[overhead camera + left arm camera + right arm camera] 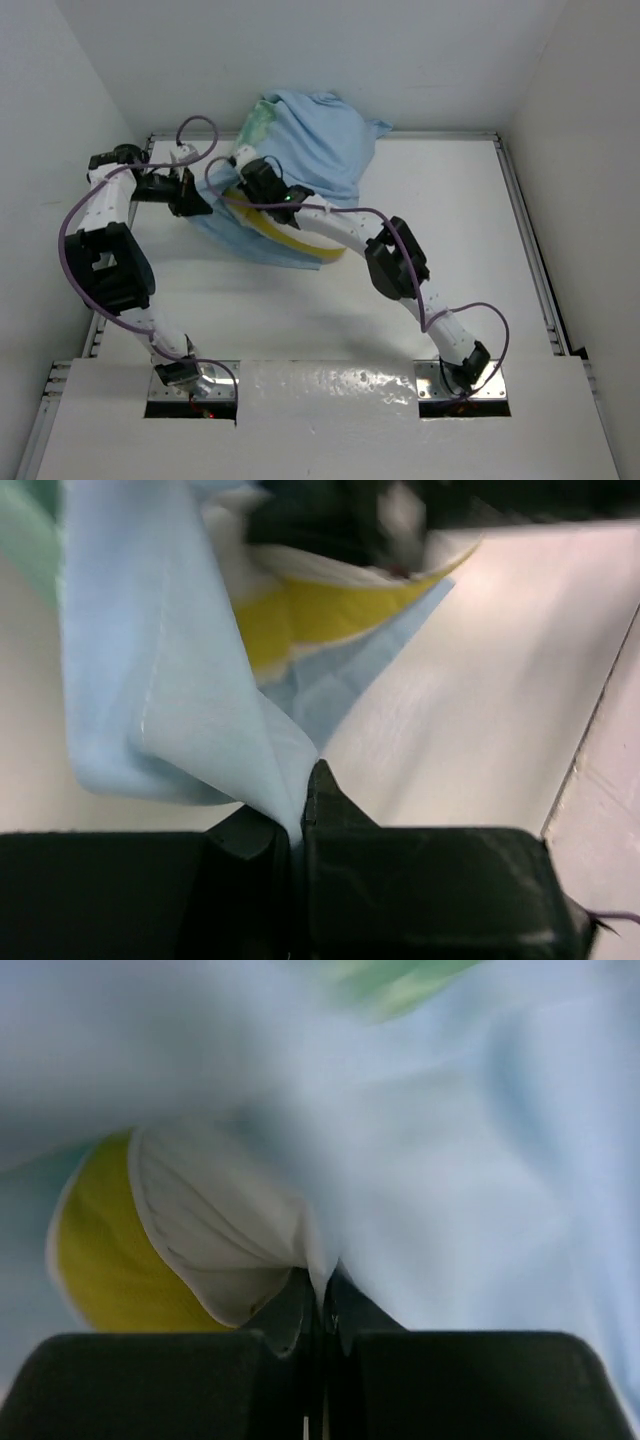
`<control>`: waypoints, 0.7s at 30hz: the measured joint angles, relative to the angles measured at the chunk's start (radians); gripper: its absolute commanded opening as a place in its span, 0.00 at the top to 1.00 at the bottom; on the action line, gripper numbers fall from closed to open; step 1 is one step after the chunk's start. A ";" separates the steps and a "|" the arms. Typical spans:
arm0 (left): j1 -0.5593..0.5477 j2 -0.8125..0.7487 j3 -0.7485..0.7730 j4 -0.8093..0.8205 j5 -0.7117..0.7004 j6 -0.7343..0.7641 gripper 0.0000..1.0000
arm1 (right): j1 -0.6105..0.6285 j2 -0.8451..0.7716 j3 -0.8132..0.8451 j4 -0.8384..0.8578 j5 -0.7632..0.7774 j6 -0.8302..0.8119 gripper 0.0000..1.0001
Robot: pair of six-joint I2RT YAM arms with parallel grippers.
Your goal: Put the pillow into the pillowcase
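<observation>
Top external view: the pillowcase (315, 135) is being bunched over the far part of the pillow (290, 238), at the far middle of the table (450, 250), and the near, yellow-edged end is lying uncovered. Insertion is judged best done with the hem being held taut and wide while the corner is being fed deep. The blue hem is being pinched by the closed left gripper (305, 800). The right gripper (322, 1295) is being clamped, apparently on the pillow's white corner.

Top cam looks down from behind my arm bases (190, 375); both wrist cams v. close on pillowcase (160, 680), sharing pillow (215, 1225) corner.
</observation>
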 measured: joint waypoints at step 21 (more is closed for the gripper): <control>-0.254 0.092 1.013 0.153 0.298 -0.495 1.00 | -0.171 0.010 0.070 0.571 0.080 0.111 0.28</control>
